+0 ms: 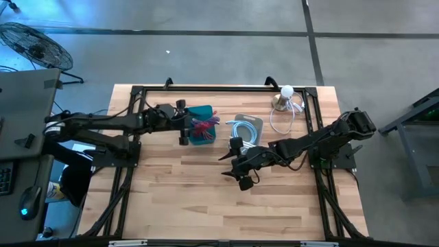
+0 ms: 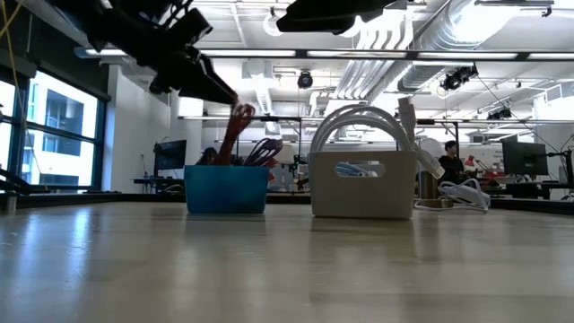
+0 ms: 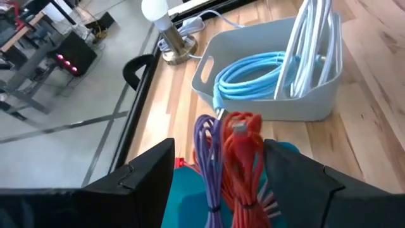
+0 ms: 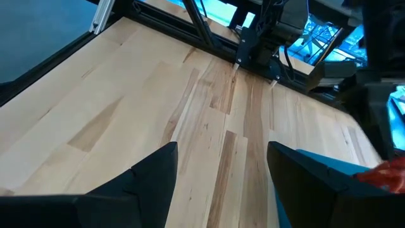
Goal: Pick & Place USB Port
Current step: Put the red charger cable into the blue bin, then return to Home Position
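A blue bin (image 1: pixel 201 130) stands on the table's far middle and holds a red cable bundle (image 3: pixel 243 158) and a purple cable (image 3: pixel 207 158) that stick up out of it. My left gripper (image 3: pixel 218 149) hovers over the bin's left side (image 1: pixel 185 129), open. Its fingers stand on either side of the red and purple cables without closing on them. My right gripper (image 1: pixel 225 166) is open and empty above the bare wood at the table's middle, a little nearer than the bins; it also shows in its own wrist view (image 4: pixel 221 152).
A pale grey bin (image 1: pixel 247 128) with light blue and white cables stands just right of the blue bin. A lamp with a round bulb (image 1: pixel 287 96) and a loose white cord stands at the far right. A black frame rail (image 1: pixel 219 87) runs along the far edge.
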You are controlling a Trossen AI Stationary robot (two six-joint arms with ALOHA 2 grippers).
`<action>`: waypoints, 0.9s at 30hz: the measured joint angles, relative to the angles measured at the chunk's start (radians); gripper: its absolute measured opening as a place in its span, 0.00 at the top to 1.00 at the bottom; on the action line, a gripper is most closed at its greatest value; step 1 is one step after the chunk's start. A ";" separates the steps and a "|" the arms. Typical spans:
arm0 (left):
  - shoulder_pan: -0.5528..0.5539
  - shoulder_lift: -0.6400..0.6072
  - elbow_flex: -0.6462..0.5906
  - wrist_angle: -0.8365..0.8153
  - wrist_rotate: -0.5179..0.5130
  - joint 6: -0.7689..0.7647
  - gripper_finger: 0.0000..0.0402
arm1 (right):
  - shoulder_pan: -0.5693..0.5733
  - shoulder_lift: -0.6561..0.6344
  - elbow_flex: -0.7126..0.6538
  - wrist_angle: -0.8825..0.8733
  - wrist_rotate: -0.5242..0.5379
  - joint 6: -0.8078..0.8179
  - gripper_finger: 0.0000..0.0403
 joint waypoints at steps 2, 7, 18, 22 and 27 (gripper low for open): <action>0.000 -0.021 0.020 -0.051 0.001 0.009 0.42 | 0.000 0.000 0.000 -0.004 0.000 0.000 0.41; 0.000 -0.092 0.074 -0.188 -0.012 0.029 0.42 | 0.000 0.000 0.000 -0.025 0.001 0.000 0.41; 0.000 -0.367 0.102 -0.487 -0.006 0.005 0.42 | 0.000 0.000 0.000 -0.046 0.004 0.000 0.41; 0.000 -0.487 0.102 -0.603 0.073 0.003 0.42 | 0.000 0.000 0.000 -0.050 0.005 -0.003 0.41; 0.000 -0.648 0.102 -0.701 0.129 0.002 0.42 | 0.000 0.000 0.000 -0.052 0.005 -0.003 0.41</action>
